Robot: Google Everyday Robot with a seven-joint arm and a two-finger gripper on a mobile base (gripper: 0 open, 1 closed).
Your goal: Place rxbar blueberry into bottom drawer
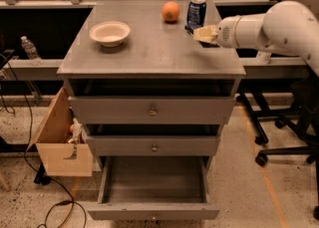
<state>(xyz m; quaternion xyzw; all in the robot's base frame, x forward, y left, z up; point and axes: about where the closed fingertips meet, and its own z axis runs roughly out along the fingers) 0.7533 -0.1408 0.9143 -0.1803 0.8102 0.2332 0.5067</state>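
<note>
My gripper [198,33] hovers over the back right of the grey cabinet top, just in front of the upright blue soda can [196,11]. A small dark sliver [190,28] shows at the gripper's tip; it may be the rxbar blueberry, but I cannot tell whether it is held. The bottom drawer [153,211] is pulled out towards me below the two upper drawers, and nothing shows on its floor.
An orange [170,11] and a white bowl [110,33] sit on the cabinet top [149,53]. A tan cardboard box [60,142] stands at the cabinet's left side. Chair bases [279,142] stand on the right. A water bottle [30,49] stands at the far left.
</note>
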